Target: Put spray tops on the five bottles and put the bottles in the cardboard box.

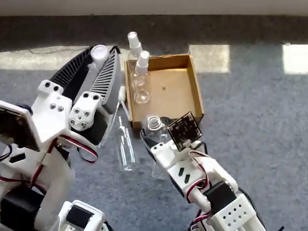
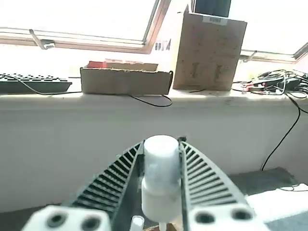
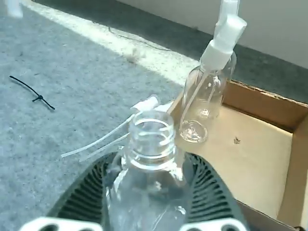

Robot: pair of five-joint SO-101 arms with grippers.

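Note:
My left gripper [image 2: 161, 175] is shut on a white spray top [image 2: 161, 168], held high with its cap up; from above it [image 1: 99, 53] sits left of the cardboard box [image 1: 193, 88]. My right gripper [image 3: 151, 183] is shut on an open clear bottle [image 3: 151, 159], upright just in front of the box's near edge [image 1: 154, 124]. Two bottles with spray tops [image 1: 141, 80] stand in the box's left side; both of them [image 3: 209, 91] show in the right wrist view. Another topless bottle [image 1: 125, 145] lies on the carpet between the arms.
Loose spray tops with thin tubes [image 3: 120, 130] lie on the grey carpet by the box's left corner. A black cable tie [image 3: 33, 94] lies farther off. A white wall and a windowsill with boxes [image 2: 126, 79] rise behind.

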